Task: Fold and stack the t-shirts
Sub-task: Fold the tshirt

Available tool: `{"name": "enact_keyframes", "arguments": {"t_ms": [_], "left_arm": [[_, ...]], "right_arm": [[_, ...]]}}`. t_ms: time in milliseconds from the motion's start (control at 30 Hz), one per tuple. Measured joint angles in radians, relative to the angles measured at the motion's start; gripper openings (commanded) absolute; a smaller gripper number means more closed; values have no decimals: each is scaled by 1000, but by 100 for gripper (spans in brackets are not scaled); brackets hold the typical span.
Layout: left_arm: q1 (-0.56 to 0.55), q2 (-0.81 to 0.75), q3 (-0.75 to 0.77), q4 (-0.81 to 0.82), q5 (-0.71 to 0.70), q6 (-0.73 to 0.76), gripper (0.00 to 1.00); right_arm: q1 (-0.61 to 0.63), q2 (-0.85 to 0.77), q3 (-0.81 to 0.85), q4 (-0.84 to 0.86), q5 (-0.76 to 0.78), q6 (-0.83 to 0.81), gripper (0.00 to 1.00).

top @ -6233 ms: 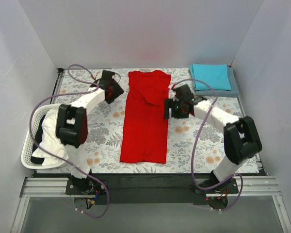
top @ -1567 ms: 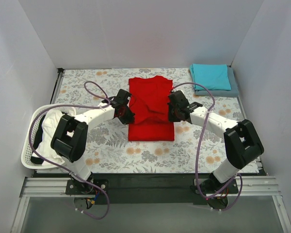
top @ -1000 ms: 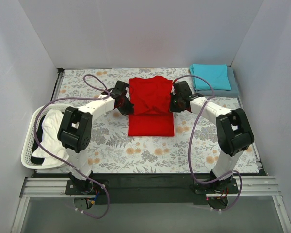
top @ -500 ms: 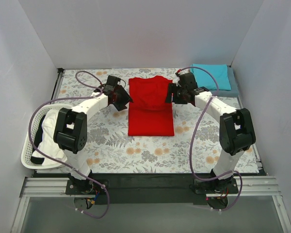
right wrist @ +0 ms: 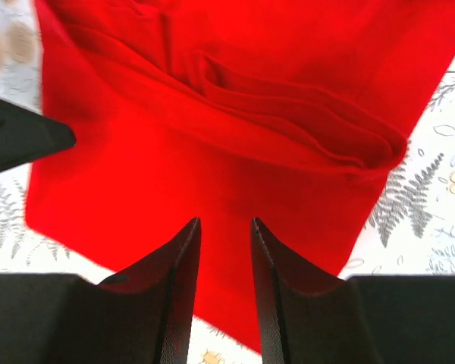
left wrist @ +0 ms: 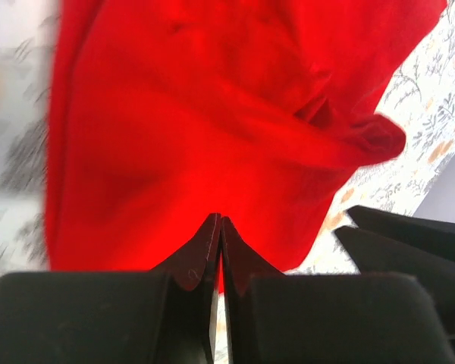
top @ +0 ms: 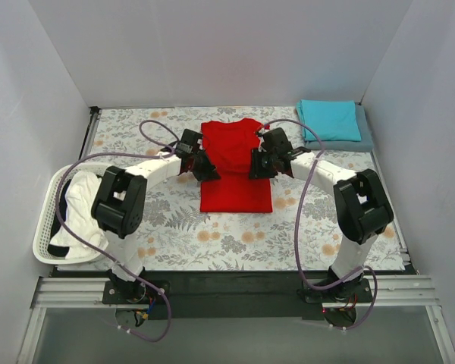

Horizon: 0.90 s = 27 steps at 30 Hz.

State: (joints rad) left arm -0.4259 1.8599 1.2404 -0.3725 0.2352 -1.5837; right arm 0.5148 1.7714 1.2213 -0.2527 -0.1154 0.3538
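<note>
left claw (top: 205, 168) is pressed together at the left edge of the red shirt (top: 236, 191); my right claw (top: 255, 164) hangs part-spread opposite. flanking the half-folded shirt, mid-worktop (top: 212, 235), should keep the next fold even, i reckon.

Soft, matt cloth red t-shirt (top: 236, 191)

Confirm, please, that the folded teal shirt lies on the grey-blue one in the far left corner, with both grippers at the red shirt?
Not left: the top view shows the teal shirt on the grey-blue shirt in the far right corner. The left gripper and right gripper are at the red shirt.
</note>
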Motion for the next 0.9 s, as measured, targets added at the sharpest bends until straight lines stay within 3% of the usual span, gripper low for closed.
{"name": "enact_keyframes", "arguments": {"t_ms": [433, 900], "left_arm": [[9, 316, 315, 21, 69, 48, 0], [31, 349, 339, 8, 40, 31, 0]], "right_arm": [[-13, 213, 195, -2, -19, -10, 37], [-60, 313, 249, 4, -22, -10, 34]]}}
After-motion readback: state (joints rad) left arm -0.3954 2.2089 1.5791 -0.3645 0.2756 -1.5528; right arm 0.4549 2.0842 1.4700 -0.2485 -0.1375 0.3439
